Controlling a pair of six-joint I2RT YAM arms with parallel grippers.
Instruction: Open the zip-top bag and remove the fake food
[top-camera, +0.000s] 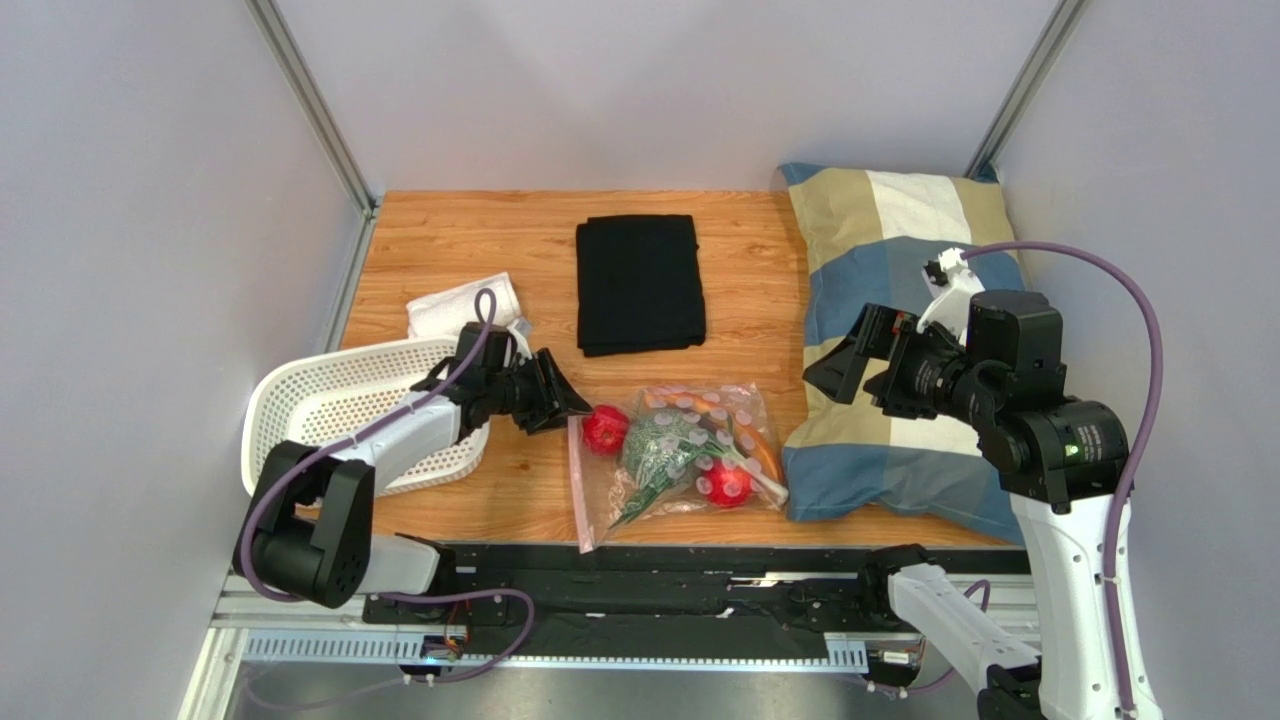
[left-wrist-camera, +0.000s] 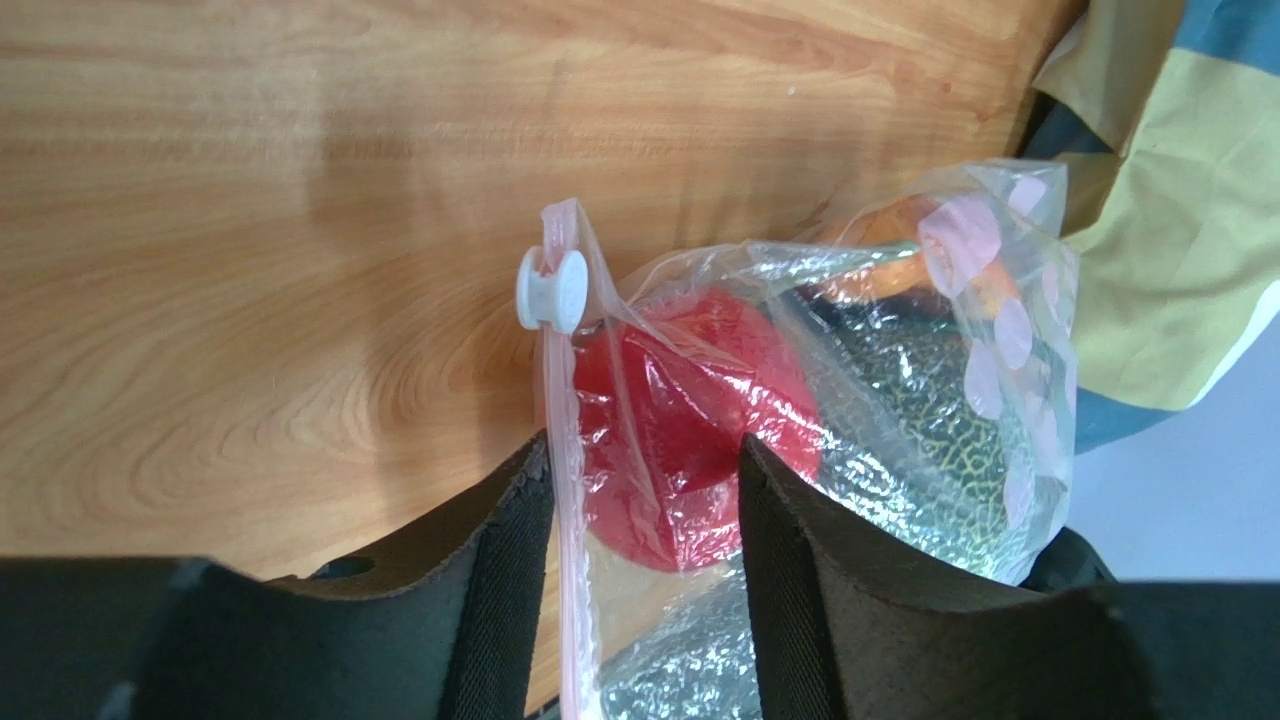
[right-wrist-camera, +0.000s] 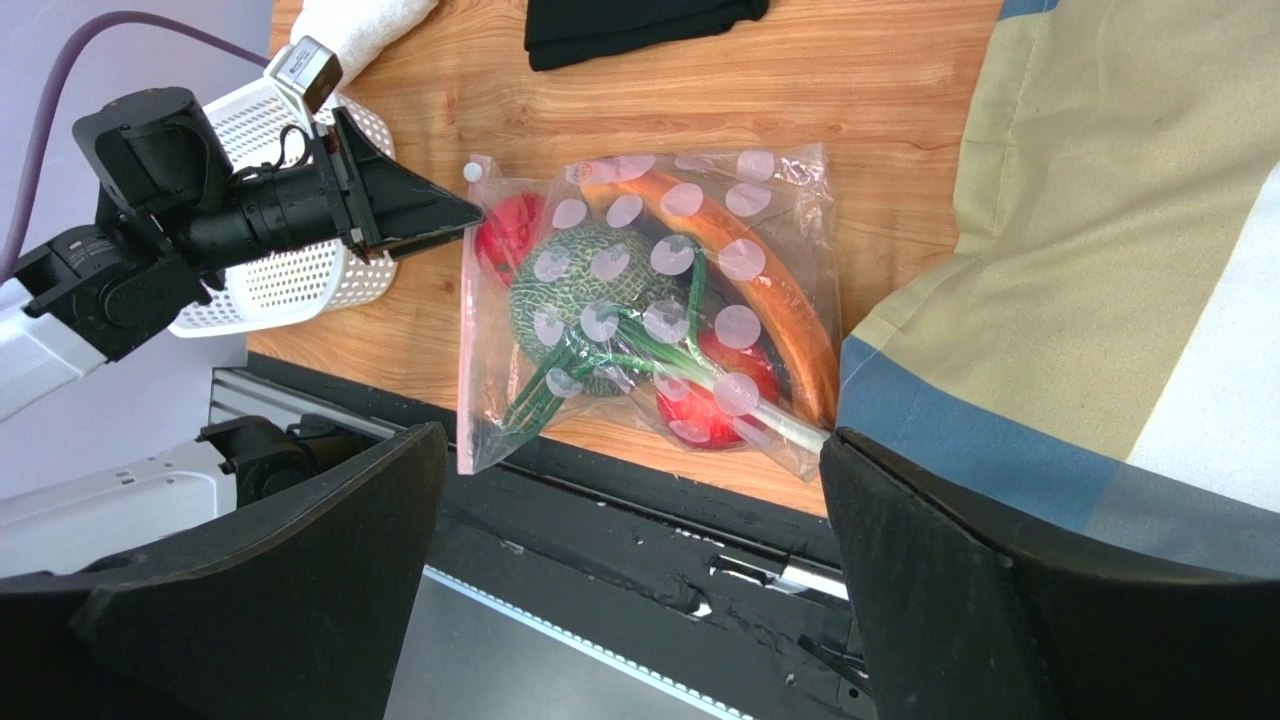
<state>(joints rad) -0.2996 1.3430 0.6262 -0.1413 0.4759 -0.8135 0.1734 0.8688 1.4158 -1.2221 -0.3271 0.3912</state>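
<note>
- Shells of white with black joint housings make up the left arm (top-camera: 398, 438) and the right arm (top-camera: 1074, 585).
- The left pincer (top-camera: 559, 398) and right pincer (top-camera: 845, 360) are matte black, with broad wedge-shaped fingers.
- A purple cable (top-camera: 1150, 323) loops along each arm.
- A small green light (top-camera: 1070, 446) glows on a right-arm joint.

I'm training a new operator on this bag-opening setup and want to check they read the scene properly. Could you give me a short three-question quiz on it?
1. True or false: the clear pink-dotted zip-top plastic bag is empty.
2. Which hand straddles the bag's pinkish zip strip? A) left hand B) right hand C) neither
3. What lies flat on the wooden table straight beyond the bag?
Key: 1 false, small toy food pieces are inside. 2 A. 3 the folded black cloth.
</note>
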